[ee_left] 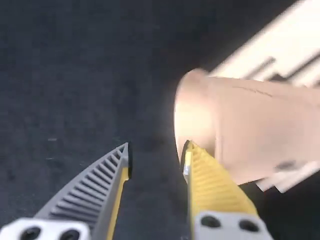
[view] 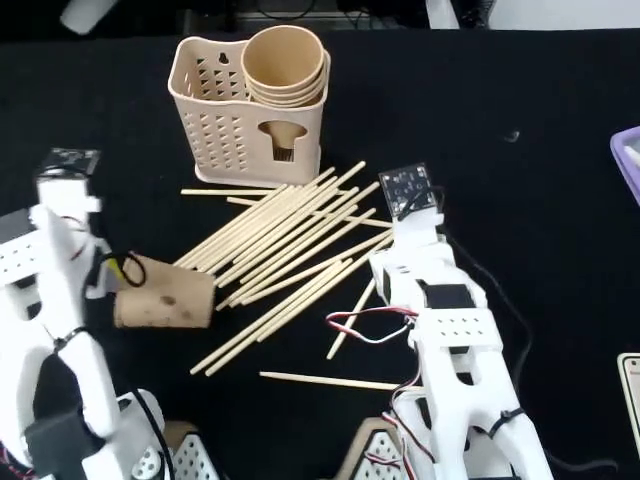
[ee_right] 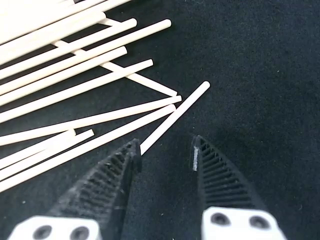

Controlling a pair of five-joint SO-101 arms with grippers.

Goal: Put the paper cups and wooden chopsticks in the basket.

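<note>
A beige basket (view: 215,125) at the back holds a stack of paper cups (view: 285,60). Another paper cup (view: 165,296) (ee_left: 250,130) lies on its side at the left. My left gripper (ee_left: 155,149) is open at that cup's end. Its yellow finger (ee_left: 210,185) overlaps the cup's edge and the grey finger (ee_left: 95,185) stands over bare cloth. Wooden chopsticks (view: 290,240) (ee_right: 75,70) lie fanned out in the middle. My right gripper (ee_right: 165,150) is open just above their ends, with one chopstick (ee_right: 172,117) pointing into the gap between its fingers.
The table is covered in black cloth (view: 520,90). One chopstick (view: 330,380) lies apart near the front, between the arms' bases. A purple container (view: 628,160) sits at the right edge. Bare cloth stretches to the right of the basket.
</note>
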